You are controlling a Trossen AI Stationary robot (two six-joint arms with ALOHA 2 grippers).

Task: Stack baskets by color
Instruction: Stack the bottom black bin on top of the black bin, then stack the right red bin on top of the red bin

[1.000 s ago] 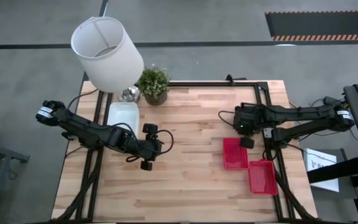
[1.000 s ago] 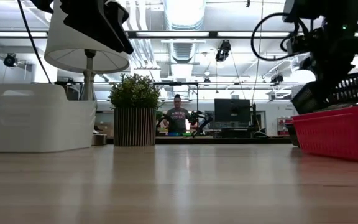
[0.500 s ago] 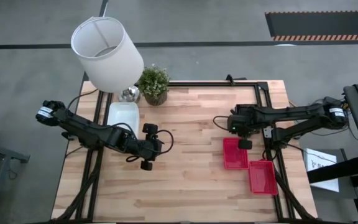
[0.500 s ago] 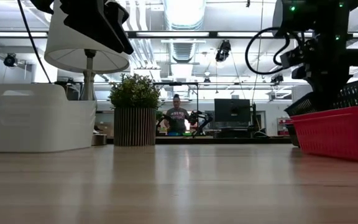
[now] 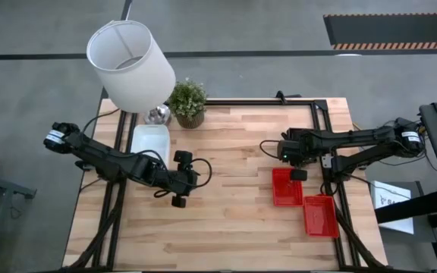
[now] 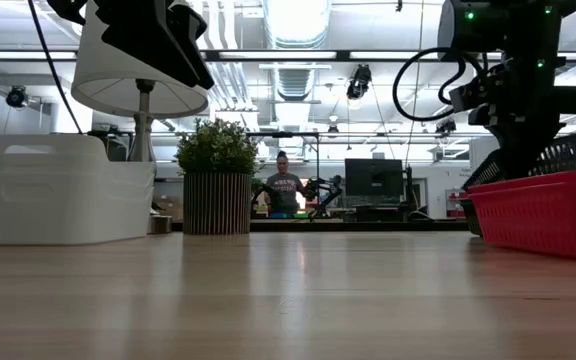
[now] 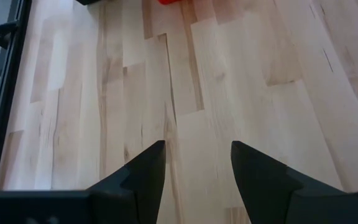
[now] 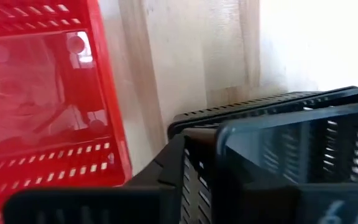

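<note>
Meanwhile, a black mesh-sided plastic basket (image 8: 278,143) is sitting beside a red mesh-sided basket (image 5: 287,186) at the wooden desk's (image 5: 234,220) right side.
Right end effector (image 5: 297,174) is hanging over it, grip impossible to tell; another red basket (image 5: 321,215) is lying nearby. Left end effector (image 7: 197,158) is hovering released mid-desk, near a white basket (image 5: 149,139).

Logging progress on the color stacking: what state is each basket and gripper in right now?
White basket: resting on the table by the lamp.
Two red baskets: flat, side by side, unstacked.
Black basket: at the right gripper's fingers, beside the red basket.
Left gripper: open, empty, above bare wood.
</note>
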